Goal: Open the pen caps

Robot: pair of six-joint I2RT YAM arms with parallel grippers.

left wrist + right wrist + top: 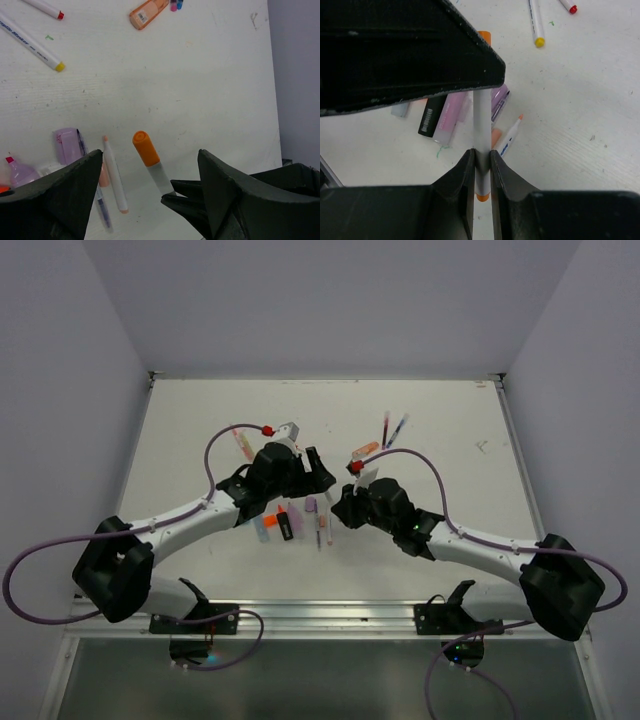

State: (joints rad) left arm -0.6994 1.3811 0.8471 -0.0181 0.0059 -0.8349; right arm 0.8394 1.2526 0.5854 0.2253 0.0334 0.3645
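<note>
In the right wrist view we are seeing the right gripper pinching the white pen tight around its barrel, above the table. There the left gripper is covering most of the orange cap. The left wrist view is showing us that cap whole, sitting untouched between the left gripper's wide-spread jaws. Overhead, both grippers are facing each other mid-table, the cap hidden.

pen in right claw | cap between jaws of left claw | loose pens on table
</note>
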